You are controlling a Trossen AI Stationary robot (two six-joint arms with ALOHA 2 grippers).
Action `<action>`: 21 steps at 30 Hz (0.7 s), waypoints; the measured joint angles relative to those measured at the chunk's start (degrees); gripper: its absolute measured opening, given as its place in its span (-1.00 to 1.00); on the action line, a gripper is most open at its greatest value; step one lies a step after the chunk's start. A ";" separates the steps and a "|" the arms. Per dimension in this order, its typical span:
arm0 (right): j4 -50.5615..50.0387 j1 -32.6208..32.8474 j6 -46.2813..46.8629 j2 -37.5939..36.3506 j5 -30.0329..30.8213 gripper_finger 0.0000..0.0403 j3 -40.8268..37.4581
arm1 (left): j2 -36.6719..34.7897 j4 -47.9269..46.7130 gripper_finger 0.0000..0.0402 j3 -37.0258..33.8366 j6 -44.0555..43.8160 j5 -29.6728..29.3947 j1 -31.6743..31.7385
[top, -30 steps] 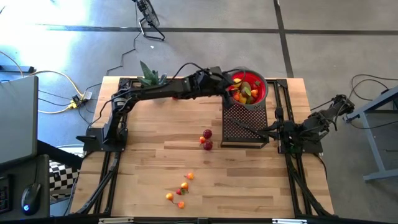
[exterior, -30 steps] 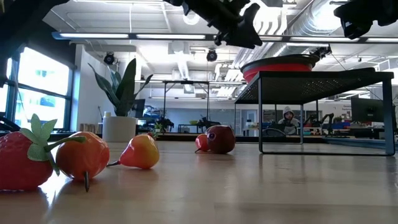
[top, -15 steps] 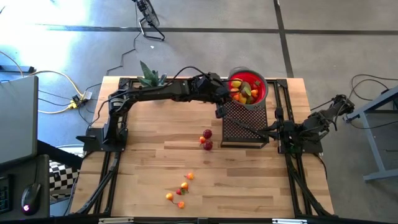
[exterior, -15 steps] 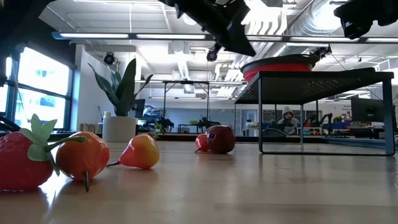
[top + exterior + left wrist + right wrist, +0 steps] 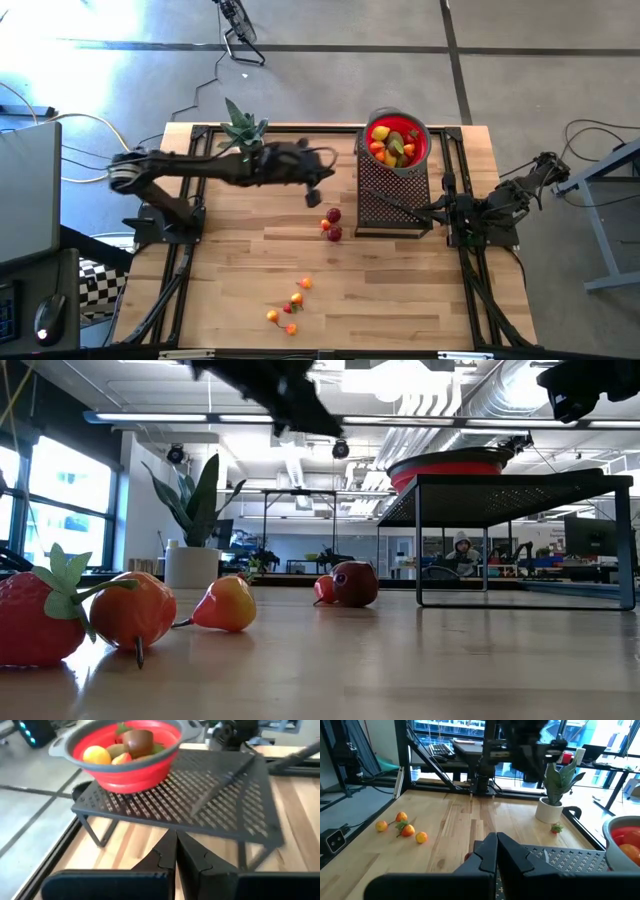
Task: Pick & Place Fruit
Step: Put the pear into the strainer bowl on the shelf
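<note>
Swinging back from the red bowl [image 5: 398,142], the left gripper [image 5: 314,196] now hangs empty, fingers pinched together, above the table [image 5: 240,270] near 2 dark red fruits [image 5: 332,224]. Right gripper [image 5: 496,851] rests closed beside the rack [image 5: 393,200].

The table [image 5: 250,270] is pale wood planks with visible grain and a soft satin sheen. The black rack [image 5: 210,795] looks like perforated metal, matt. The red bowl [image 5: 125,767] appears smooth, pliable plastic. The toy fruits [image 5: 130,610] are glossy plastic. The gripper fingers [image 5: 192,857] are matt black plastic.
</note>
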 joint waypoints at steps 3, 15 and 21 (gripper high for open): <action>-0.04 0.00 0.07 0.00 0.02 -0.99 0.00 | -4.99 1.29 -0.98 -5.30 1.28 -0.33 -1.55; -0.04 0.00 1.55 0.00 0.02 -0.99 0.00 | -9.21 -1.77 -0.98 -10.17 1.36 -0.11 -9.52; -0.04 0.02 1.63 0.00 -0.01 -0.99 0.01 | -9.03 -1.70 -0.98 -10.17 -3.76 -0.06 -13.80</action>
